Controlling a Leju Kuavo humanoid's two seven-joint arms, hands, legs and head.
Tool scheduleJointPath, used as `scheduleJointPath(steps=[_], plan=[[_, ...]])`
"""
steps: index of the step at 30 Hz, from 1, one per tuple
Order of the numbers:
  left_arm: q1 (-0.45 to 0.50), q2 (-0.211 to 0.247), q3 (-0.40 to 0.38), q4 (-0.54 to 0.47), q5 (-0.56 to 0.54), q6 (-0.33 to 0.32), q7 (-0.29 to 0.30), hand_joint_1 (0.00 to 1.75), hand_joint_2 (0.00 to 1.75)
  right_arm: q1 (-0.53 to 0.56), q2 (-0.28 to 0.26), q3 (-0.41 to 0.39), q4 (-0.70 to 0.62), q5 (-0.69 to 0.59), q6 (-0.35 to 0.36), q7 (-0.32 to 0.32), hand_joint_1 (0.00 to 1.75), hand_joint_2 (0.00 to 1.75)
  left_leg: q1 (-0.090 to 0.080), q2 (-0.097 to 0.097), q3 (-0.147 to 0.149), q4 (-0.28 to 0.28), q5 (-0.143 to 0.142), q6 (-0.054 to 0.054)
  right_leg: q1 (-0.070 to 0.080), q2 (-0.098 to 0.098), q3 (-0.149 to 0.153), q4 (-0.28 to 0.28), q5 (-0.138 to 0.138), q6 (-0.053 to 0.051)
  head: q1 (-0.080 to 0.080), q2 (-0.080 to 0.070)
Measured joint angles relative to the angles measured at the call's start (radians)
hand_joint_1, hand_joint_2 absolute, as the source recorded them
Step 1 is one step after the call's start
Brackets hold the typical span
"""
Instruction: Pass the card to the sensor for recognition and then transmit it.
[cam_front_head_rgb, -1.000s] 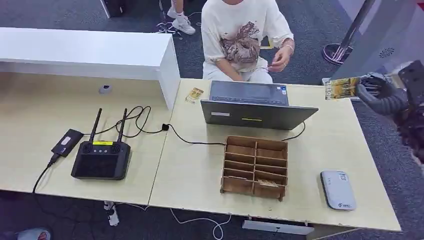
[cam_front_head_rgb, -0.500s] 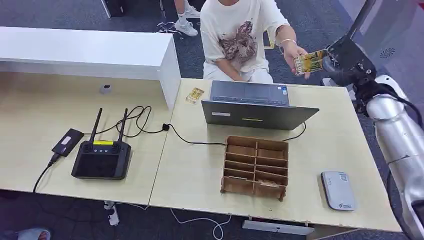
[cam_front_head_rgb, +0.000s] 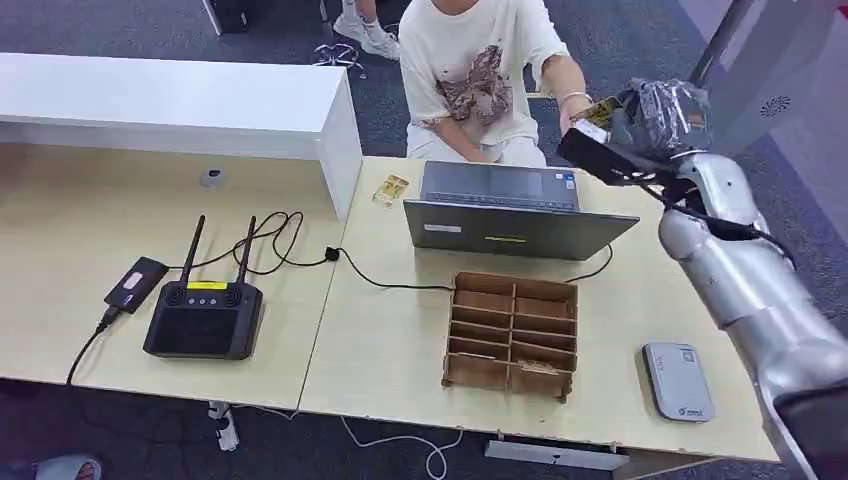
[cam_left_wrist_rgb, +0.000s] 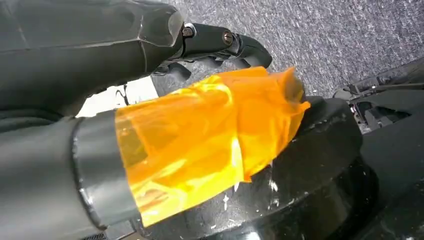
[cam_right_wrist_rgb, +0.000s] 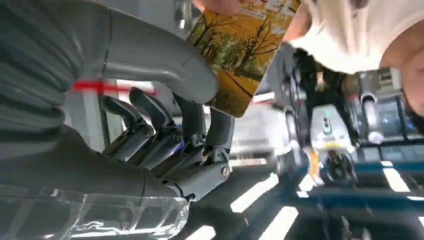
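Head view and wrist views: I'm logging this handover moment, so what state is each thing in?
card: held up off the table, pinched by the right hand, a person's fingers on its far edge.
left hand: fingers curled, holding nothing.
laptop: open, facing the person.
wooden organizer: flat on the table, one card in a near slot.
controller: antennas up, screen dark.

— Where do we see our right arm (cam_front_head_rgb: 740, 270)?

— It comes in from the near right and stretches to the far side. Our right hand (cam_front_head_rgb: 640, 125) is raised at its end, beside the person's hand (cam_front_head_rgb: 578, 108).

— How are its fingers?

— In the right wrist view the thumb (cam_right_wrist_rgb: 160, 62) and the dark fingers (cam_right_wrist_rgb: 200, 130) pinch the card (cam_right_wrist_rgb: 240, 50) between them.

— And our left hand (cam_left_wrist_rgb: 150, 100)?

— In the left wrist view its dark fingers are curled in, with nothing in them.
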Motion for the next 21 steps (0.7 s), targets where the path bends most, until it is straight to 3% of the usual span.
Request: scheduleJointPath(steps=[4, 5, 6, 7, 15, 21], plan=[[0.000, -0.002, -0.002, 0.000, -0.002, 0.000, 0.000, 0.00, 0.00, 0.027, 0.007, 0.000, 0.000, 0.110, -0.025, -0.008, 1.75, 1.75, 0.000, 0.000, 0.000, 0.000, 0.000, 0.000, 0.000, 0.000, 0.000, 0.000, 0.000, 0.000, 0.000, 0.000], [0.000, -0.002, -0.002, 0.000, -0.003, 0.000, 0.000, 0.00, 0.00, 0.032, 0.008, 0.000, 0.000, 0.115, -0.028, -0.008, 1.54, 1.75, 0.000, 0.000, 0.000, 0.000, 0.000, 0.000, 0.000, 0.000, 0.000, 0.000, 0.000, 0.000, 0.000, 0.000], [0.000, -0.002, -0.002, 0.000, -0.003, 0.000, 0.000, 0.00, 0.00, 0.035, 0.009, 0.000, 0.000, 0.117, -0.029, -0.008, 0.35, 1.75, 0.000, 0.000, 0.000, 0.000, 0.000, 0.000, 0.000, 0.000, 0.000, 0.000, 0.000, 0.000, 0.000, 0.000], [0.000, -0.002, -0.003, 0.000, -0.003, 0.000, 0.000, 0.00, 0.00, 0.038, 0.009, 0.000, 0.000, 0.122, -0.032, -0.008, 0.00, 1.75, 0.000, 0.000, 0.000, 0.000, 0.000, 0.000, 0.000, 0.000, 0.000, 0.000, 0.000, 0.000, 0.000, 0.000], [0.000, -0.002, -0.015, 0.000, -0.004, 0.000, 0.002, 0.00, 0.00, 0.079, 0.025, -0.060, -0.018, 0.158, -0.053, -0.019, 0.00, 1.75, 0.000, 0.000, 0.000, 0.000, 0.000, 0.000, 0.000, 0.000, 0.000, 0.000, 0.000, 0.000, 0.000, 0.000], [0.000, -0.002, -0.016, 0.000, -0.003, 0.001, 0.003, 0.00, 0.00, 0.125, 0.046, -0.146, -0.071, 0.079, -0.084, -0.069, 0.00, 1.75, 0.000, -0.001, 0.000, 0.000, 0.000, 0.000, 0.000, 0.000, 0.000, 0.000, 0.000, 0.000, 0.000, 0.000]])
